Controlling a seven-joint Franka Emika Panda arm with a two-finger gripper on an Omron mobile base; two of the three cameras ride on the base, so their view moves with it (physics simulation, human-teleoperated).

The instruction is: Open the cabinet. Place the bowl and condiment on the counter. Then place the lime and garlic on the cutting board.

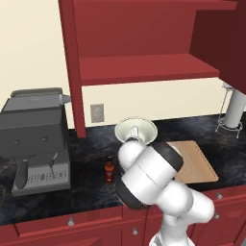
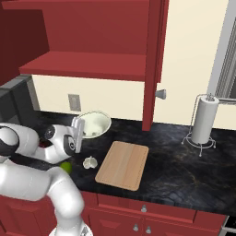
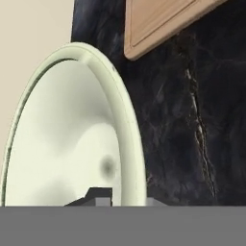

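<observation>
The cabinet (image 1: 144, 67) hangs on the wall with its red doors swung wide, its one shelf and floor bare. Below it runs the dark veined bench (image 2: 184, 170), and at the bench's left end in the left base view stands a grey coffee machine (image 1: 36, 139). The cutting board (image 2: 123, 164) lies flat on the bench near the front edge, with nothing on it. The bowl (image 2: 97, 123) sits on the bench just behind the board's left corner as the right base view shows it, close to the wall; in the hand view its pale rim (image 3: 120, 110) looms large, with a corner of the board beyond it. The gripper (image 2: 78, 133) is at the bowl's near rim, clenched on that rim, one fingertip inside and one outside. A paper towel holder (image 2: 203, 120) stands upright far along the bench to the right. The condiment (image 1: 109, 170) stands upright on the bench between the coffee machine and the arm. The garlic (image 2: 90, 162) lies on the bench just beside the board's left edge, apart from it. The lime (image 2: 67, 167) lies near the garlic, half hidden behind the arm.
</observation>
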